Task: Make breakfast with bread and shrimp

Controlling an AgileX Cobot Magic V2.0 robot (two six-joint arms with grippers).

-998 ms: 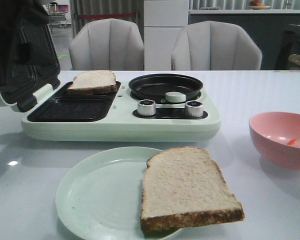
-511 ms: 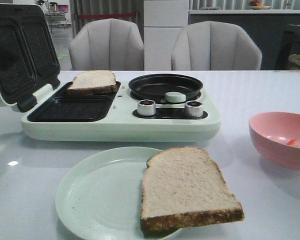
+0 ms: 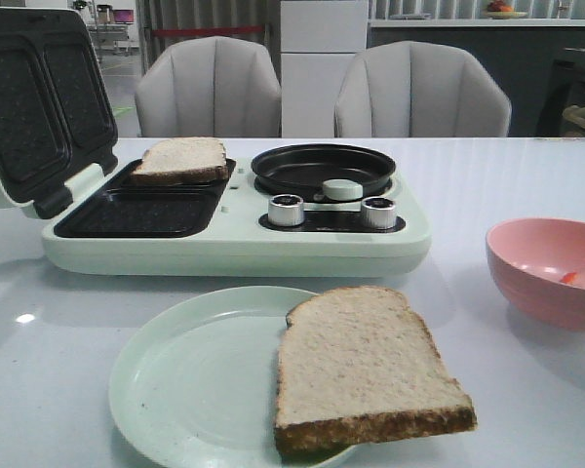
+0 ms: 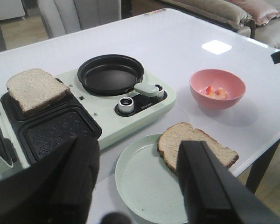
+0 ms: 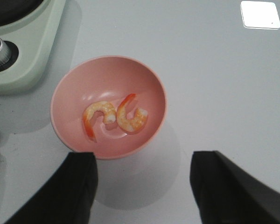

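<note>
Above pink bowl (image 5: 109, 105): right claw (image 5: 144, 186) released | shrimp (image 5: 114, 116) inside | left claw (image 4: 140, 186) released, away from bowl

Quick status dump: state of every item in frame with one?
Sandwich maker lid: open, propped upright.
Bread slice: on the far grill plate.
Second bread slice: on the plate, overhanging its rim.
Pan: empty.
Bowl: holds two shrimp.
Left pincer: open, empty.
Right pincer: open, empty.
</note>
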